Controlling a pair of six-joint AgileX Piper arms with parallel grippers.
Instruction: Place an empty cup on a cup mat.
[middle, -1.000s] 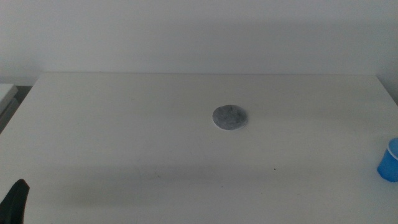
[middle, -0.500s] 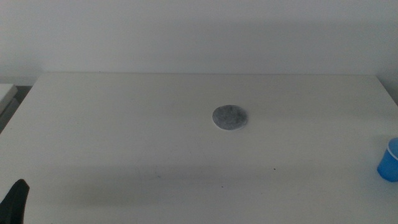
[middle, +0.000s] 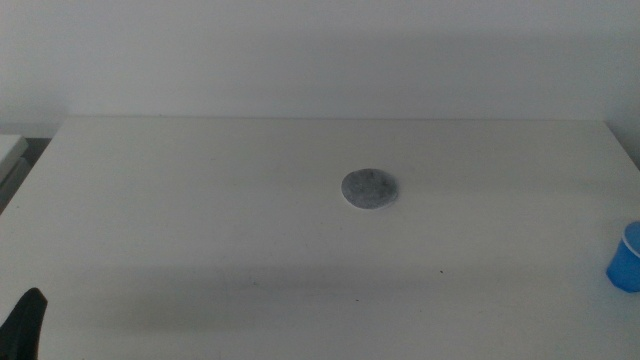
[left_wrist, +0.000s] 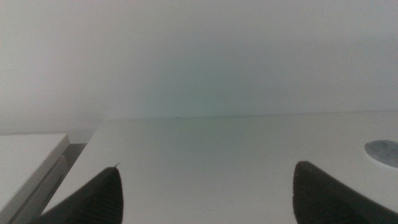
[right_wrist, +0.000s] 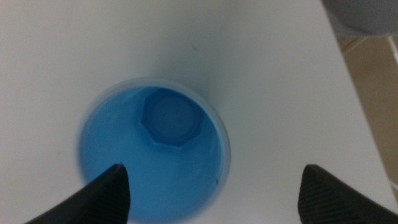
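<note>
The blue cup (middle: 625, 257) stands upright at the table's far right edge, partly cut off by the middle view. The right wrist view looks straight down into it (right_wrist: 152, 158), and it is empty. My right gripper (right_wrist: 214, 174) is open above the cup, with the jaws wide apart on either side and the cup nearer one jaw. The right gripper is out of the middle view. The speckled grey cup mat (middle: 369, 188) lies flat near the table's middle, well left of the cup, with nothing on it. My left gripper (left_wrist: 209, 180) is open and empty at the table's near left corner (middle: 25, 325). The mat's edge shows in the left wrist view (left_wrist: 383, 152).
The table's right edge (right_wrist: 348, 93) runs close beside the cup, with floor beyond it. A white box-like surface (left_wrist: 31, 152) stands off the table's left side (middle: 10, 150). A plain wall is behind the table.
</note>
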